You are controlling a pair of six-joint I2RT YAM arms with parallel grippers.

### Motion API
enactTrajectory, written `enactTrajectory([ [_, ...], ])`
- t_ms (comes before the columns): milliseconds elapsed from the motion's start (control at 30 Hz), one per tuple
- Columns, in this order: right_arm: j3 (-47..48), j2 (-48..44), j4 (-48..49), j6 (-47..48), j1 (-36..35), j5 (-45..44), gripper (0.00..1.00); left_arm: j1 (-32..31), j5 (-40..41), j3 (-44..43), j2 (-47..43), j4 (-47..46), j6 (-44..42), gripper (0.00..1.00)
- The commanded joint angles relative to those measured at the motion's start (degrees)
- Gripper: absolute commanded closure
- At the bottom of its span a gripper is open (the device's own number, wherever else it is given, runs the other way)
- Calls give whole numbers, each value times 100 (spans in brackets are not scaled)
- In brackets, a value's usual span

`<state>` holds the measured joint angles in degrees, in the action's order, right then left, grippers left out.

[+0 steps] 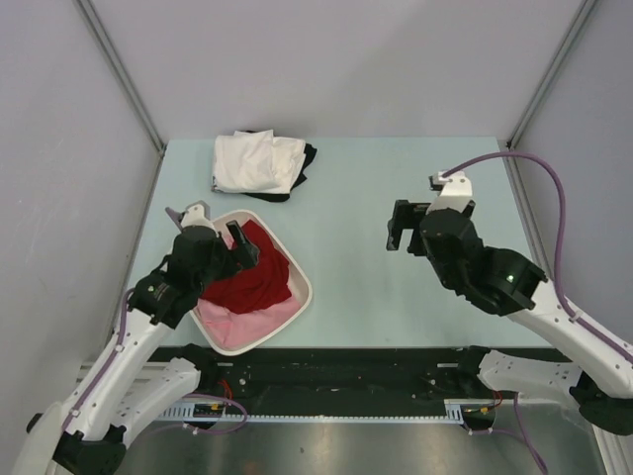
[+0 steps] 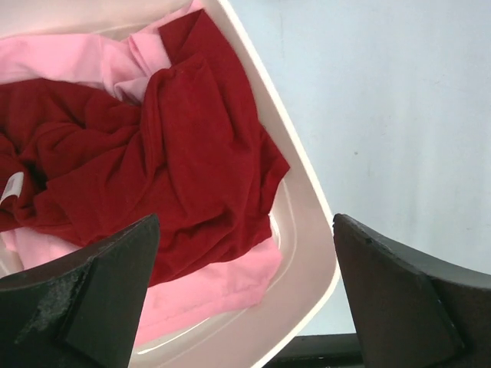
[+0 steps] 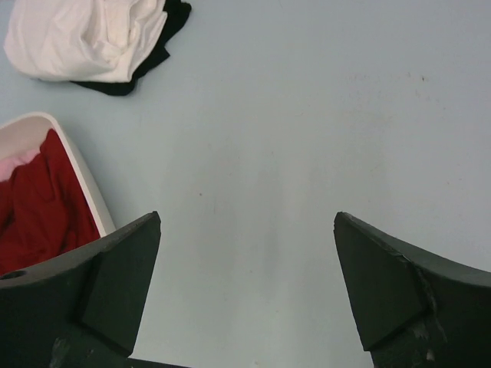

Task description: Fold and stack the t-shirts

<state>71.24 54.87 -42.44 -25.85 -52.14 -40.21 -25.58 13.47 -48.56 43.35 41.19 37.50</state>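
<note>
Left fingers above dark red t-shirt

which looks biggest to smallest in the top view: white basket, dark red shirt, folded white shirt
1. white basket
2. folded white shirt and dark red shirt: too alike to rank, the left arm hides some red

Bright, even overhead light fills every view, without glare. Soft shadows sit in the folds of the crumpled dark red cotton t-shirt; the pale blue-green tabletop shows only faint ones.
</note>
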Motion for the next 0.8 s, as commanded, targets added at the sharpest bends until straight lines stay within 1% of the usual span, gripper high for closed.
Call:
enactTrajectory([
  [0,-5,366,-248,-218,-279,-348,0,71,479,301,304,284,213,0],
  [100,-75,507,-107,-202,-384,-207,0,264,438,591,814,66,434,0],
  [133,-75,594,-116,-236,-402,-198,0,325,454,662,1024,-144,469,0],
  [200,-137,665,-89,-193,-420,-120,0,378,524,812,1183,-339,583,0],
  [233,-137,700,-98,-175,-429,-76,0,431,612,856,1332,-540,610,0],
  [400,-260,832,-169,-254,-464,21,0,695,604,936,1992,-910,584,0],
  [467,-304,823,-151,-289,-472,39,0,774,595,953,2300,-1051,540,2],
  [500,-365,815,-142,-307,-473,39,0,809,569,962,2370,-1086,522,5],
  [533,-383,797,-142,-333,-473,39,0,818,542,979,2458,-1209,496,19],
  [567,-418,797,-116,-333,-473,39,0,809,516,1014,2476,-1279,496,29],
  [600,-436,771,-98,-351,-473,48,0,827,472,1067,2485,-1350,487,42],
  [633,-471,762,-98,-377,-473,74,0,827,446,1076,2537,-1420,495,64],
  [667,-488,762,-90,-377,-473,92,0,818,437,1076,2573,-1429,496,75],
  [733,-515,744,-116,-430,-473,66,0,827,454,1024,2599,-1334,530,100],
  [767,-532,727,-133,-447,-473,57,0,818,446,1015,2547,-1315,531,100],
])
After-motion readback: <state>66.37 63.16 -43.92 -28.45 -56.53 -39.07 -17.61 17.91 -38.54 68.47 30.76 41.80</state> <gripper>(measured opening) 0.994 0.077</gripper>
